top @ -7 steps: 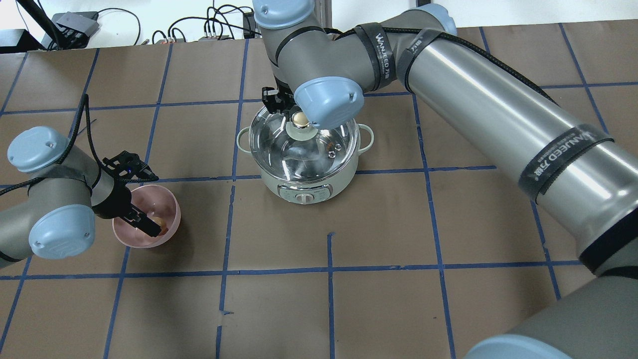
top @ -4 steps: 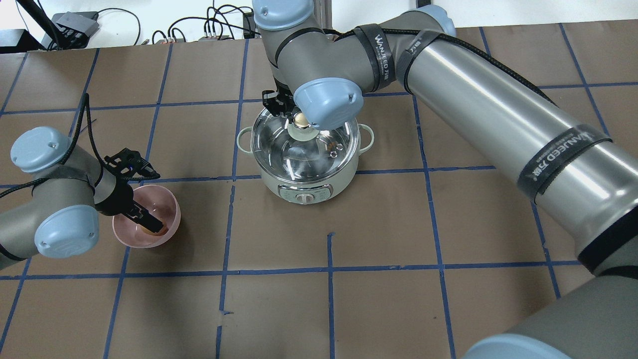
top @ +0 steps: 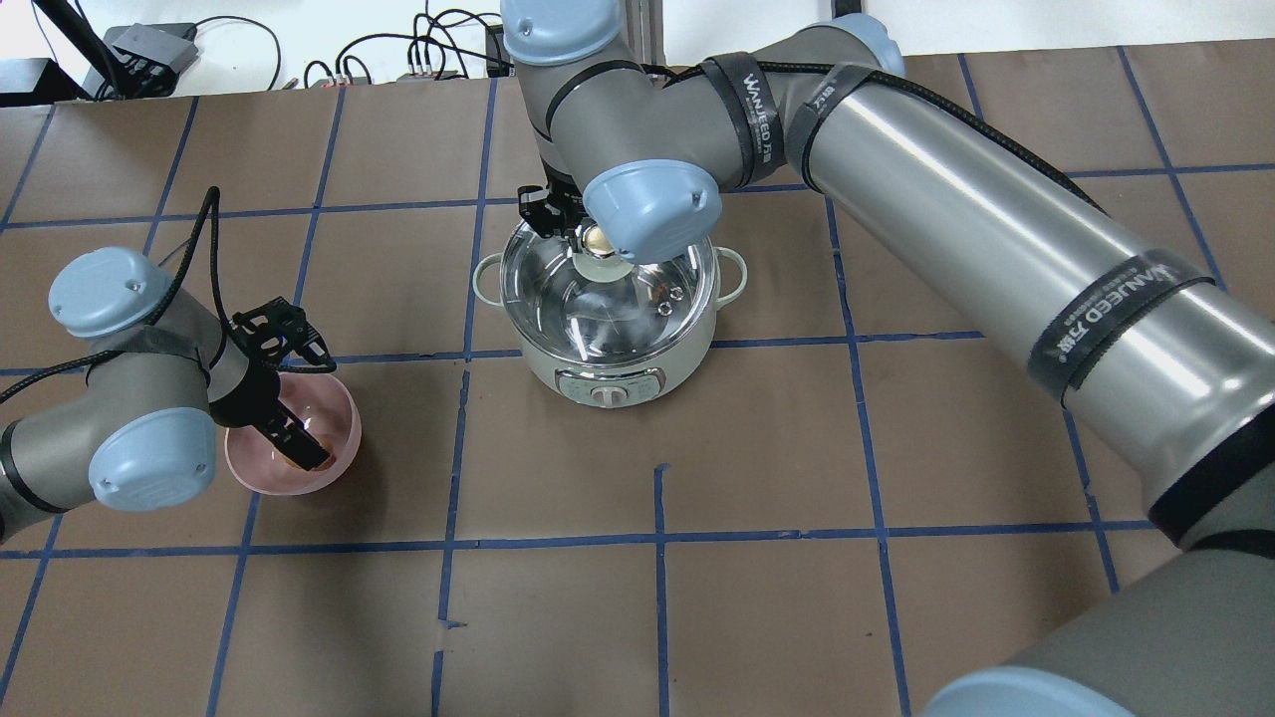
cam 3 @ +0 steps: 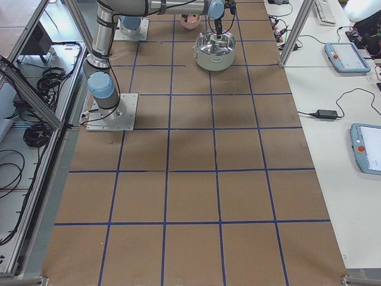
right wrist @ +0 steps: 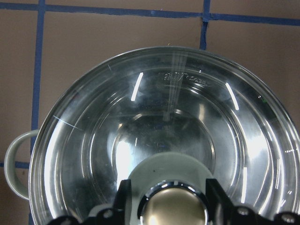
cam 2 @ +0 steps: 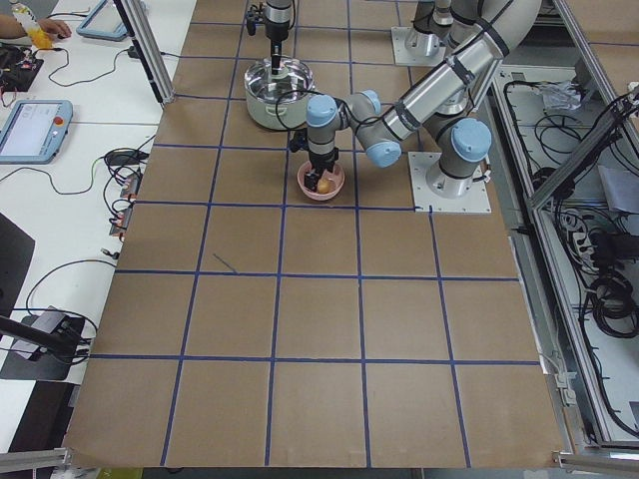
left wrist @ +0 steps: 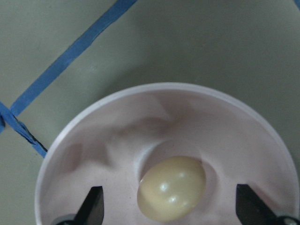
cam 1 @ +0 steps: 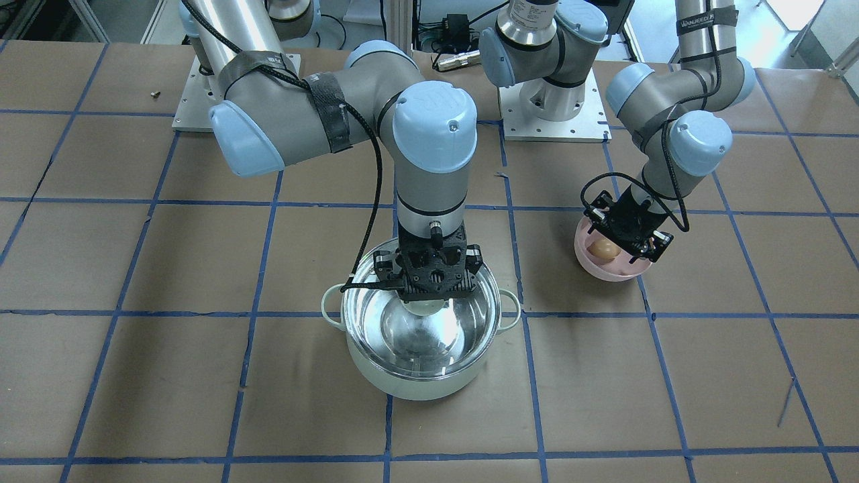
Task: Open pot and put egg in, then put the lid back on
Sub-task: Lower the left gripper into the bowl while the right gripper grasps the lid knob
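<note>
The mint-green pot stands mid-table with the clear glass lid on it. My right gripper is down over the lid's beige knob. In the right wrist view its fingers stand open on either side of the knob. The tan egg lies in the bottom of the pink bowl. My left gripper is lowered into the bowl, open, with one finger on each side of the egg and apart from it. The egg also shows in the front view.
The brown table carries a grid of blue tape. The right arm's long forearm spans the table's right half above the surface. Cables and boxes lie beyond the far edge.
The left arm has swung slightly right and its gripper has sunk deeper into the bowl around the egg. The right gripper has shifted a little left and settled over the knob. The lid has not moved.
</note>
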Available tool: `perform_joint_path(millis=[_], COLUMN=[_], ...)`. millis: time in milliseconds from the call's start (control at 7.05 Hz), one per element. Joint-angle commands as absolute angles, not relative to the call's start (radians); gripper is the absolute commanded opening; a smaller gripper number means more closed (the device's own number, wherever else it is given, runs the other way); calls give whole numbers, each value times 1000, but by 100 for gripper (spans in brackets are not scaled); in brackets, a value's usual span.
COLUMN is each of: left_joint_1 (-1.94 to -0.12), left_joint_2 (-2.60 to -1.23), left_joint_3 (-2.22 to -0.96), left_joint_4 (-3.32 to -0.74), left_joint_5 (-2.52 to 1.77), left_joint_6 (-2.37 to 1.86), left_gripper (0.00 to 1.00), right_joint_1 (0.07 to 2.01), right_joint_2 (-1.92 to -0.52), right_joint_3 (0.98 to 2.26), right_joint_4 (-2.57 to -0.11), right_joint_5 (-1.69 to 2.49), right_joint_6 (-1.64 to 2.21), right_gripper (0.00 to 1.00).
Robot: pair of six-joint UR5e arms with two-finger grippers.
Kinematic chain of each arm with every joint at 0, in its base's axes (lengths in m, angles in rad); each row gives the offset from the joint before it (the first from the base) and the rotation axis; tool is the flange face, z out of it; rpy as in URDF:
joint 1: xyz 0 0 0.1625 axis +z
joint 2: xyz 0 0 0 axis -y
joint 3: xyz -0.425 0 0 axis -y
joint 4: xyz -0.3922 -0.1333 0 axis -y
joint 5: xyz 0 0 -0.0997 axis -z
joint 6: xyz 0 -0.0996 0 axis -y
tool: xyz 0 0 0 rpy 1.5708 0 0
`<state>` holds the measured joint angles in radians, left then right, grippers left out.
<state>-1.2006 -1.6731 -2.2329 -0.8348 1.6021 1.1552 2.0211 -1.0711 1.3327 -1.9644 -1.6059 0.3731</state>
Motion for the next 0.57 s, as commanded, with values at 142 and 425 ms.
perform_joint_path(millis=[142, 425], left_joint_1=[-1184, -1184], left_joint_2=[-1690, -1694], left_joint_3=[-2223, -2226], left_joint_4=[-833, -833], left_joint_5=[1601, 1598], left_joint_6=[1294, 1293], left_gripper=[99, 99], right_joint_1=[2020, 2019], right_joint_2=[-1075, -1092], right_joint_3=[1344, 1335], right_joint_4=[-1963, -1960], right_joint_5=[-1606, -1608], right_joint_6=[353, 350], right_gripper=[38, 9])
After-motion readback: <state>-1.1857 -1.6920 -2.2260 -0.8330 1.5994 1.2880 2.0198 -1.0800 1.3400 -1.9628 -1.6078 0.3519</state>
